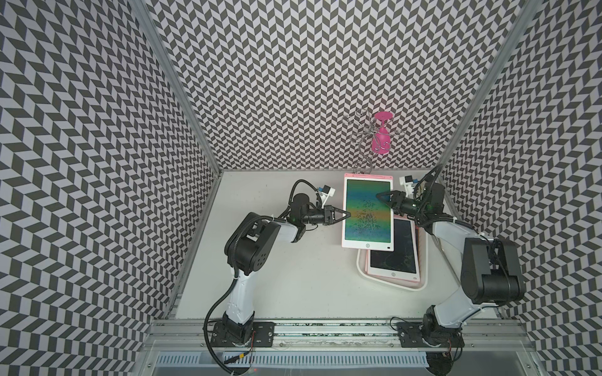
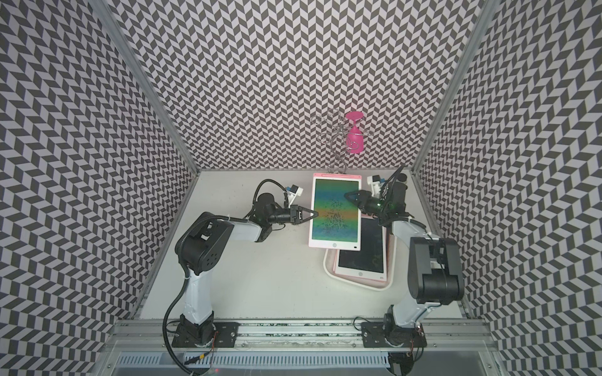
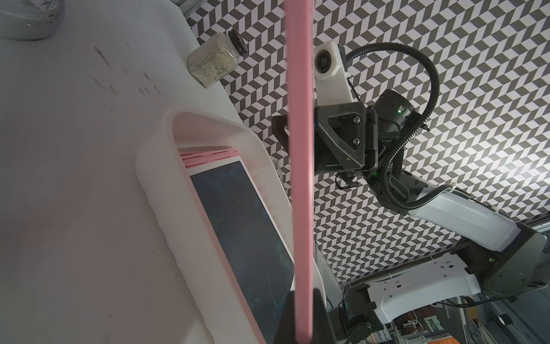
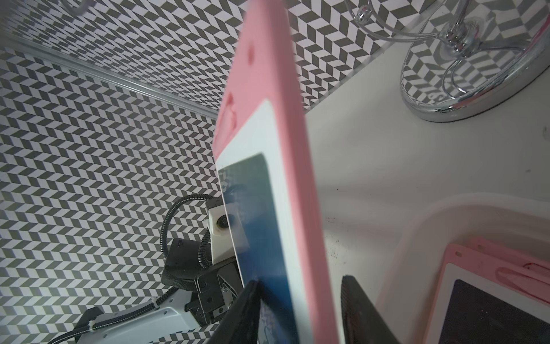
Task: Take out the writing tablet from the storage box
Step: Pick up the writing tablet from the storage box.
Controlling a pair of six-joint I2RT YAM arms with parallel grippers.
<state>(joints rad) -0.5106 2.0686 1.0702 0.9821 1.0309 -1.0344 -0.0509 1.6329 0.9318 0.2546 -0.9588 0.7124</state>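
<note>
Clear of the storage box (image 1: 361, 265), the writing tablet (image 1: 368, 211) hangs over its far end, left edge clamped by the left pincer (image 1: 347, 215), right pincer (image 1: 379, 196) gaping around the right edge.

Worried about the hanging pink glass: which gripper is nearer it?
Right. The right gripper is at the right edge of the lifted tablet, nearer the glass; the left gripper holds its left edge, farther off.

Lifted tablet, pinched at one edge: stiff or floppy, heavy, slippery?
Likely stiff: the lifted tablet shows a straight pink edge in the left wrist view. Probably light: the left gripper holds it by one edge, seemingly level. Glossy screen may let it slip.
</note>
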